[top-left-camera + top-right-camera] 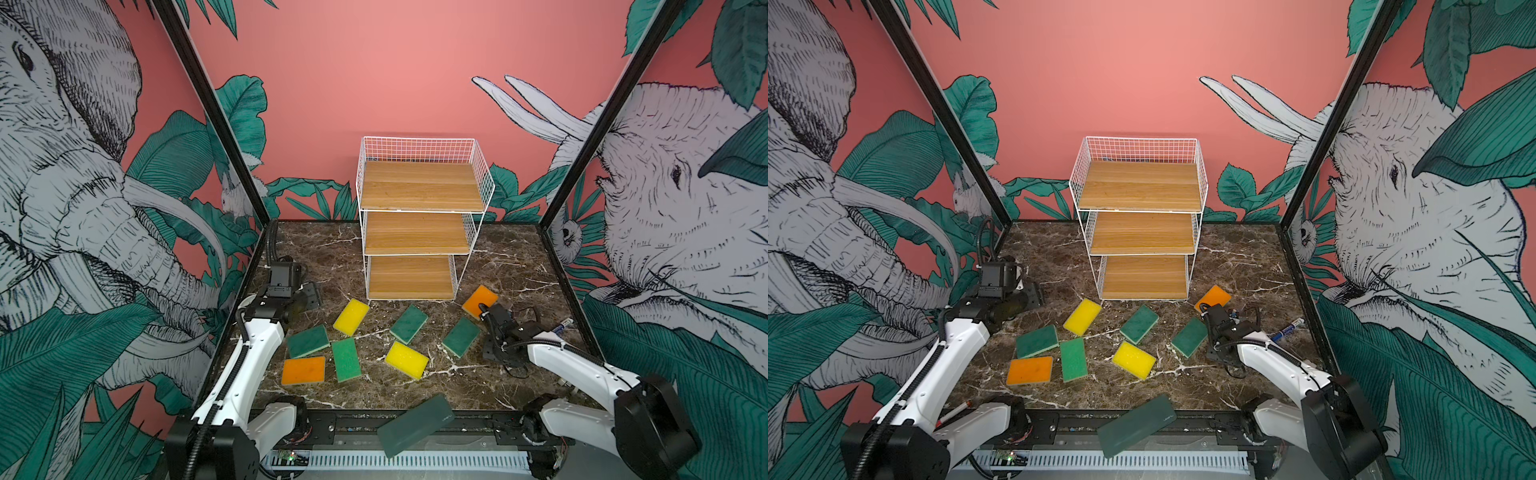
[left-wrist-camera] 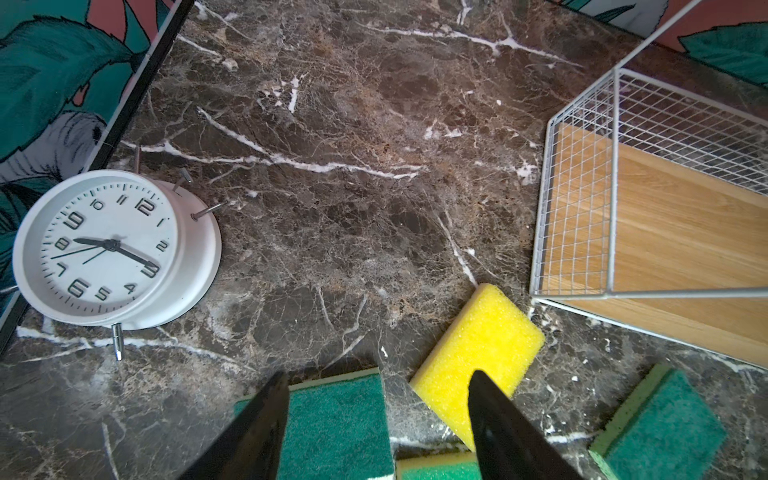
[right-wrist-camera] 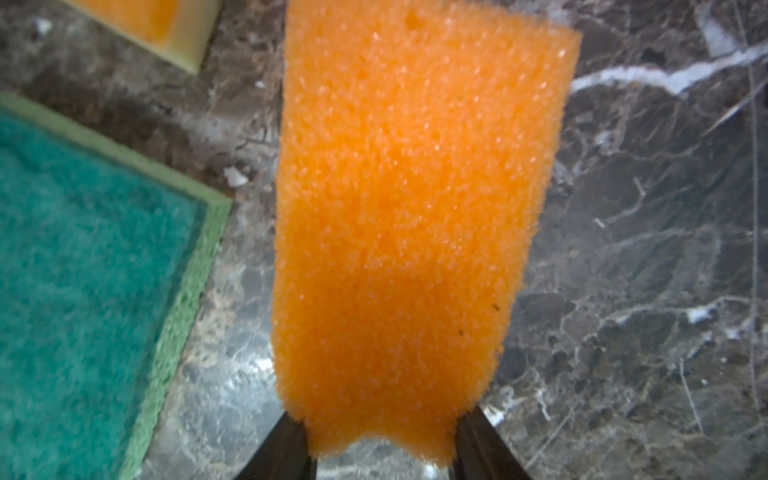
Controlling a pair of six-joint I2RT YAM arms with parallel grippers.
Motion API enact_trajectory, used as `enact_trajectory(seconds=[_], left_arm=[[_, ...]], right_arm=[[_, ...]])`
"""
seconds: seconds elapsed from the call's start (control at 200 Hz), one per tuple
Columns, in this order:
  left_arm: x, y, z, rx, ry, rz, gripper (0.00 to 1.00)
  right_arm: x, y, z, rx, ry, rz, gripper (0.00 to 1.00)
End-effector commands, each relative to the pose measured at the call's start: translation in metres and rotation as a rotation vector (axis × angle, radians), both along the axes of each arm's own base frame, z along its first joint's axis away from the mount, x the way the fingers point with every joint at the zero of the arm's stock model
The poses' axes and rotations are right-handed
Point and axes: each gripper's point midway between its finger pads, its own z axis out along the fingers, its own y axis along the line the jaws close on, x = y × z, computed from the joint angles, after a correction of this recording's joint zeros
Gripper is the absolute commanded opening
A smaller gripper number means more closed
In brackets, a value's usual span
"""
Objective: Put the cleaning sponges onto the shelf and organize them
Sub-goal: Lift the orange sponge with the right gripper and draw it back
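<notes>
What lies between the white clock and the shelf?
Nothing: only bare marble table lies between clock and shelf, as the left wrist view shows.

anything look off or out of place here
A dark green slab lies askew, overhanging the front edge of the table. A white alarm clock seems tipped over near the wall, and a marker lies by the right side; neither belongs.

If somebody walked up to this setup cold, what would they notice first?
A white wire shelf stands at the back of the marble table, its three wooden boards holding none of the sponges. These lie scattered in front of it, yellow, orange and green. Just right of them the right claw pinches an orange sponge.
</notes>
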Motion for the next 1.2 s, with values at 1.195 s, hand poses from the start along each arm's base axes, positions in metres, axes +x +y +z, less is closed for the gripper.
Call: enact_trajectory(seconds=[1.195], left_arm=[[-0.018,-0.012,0.019,-0.055,-0.001,-0.062,0.7]], right_arm=[[-0.028,0.022,0.006,-0.017,-0.001,0.053,0.52]])
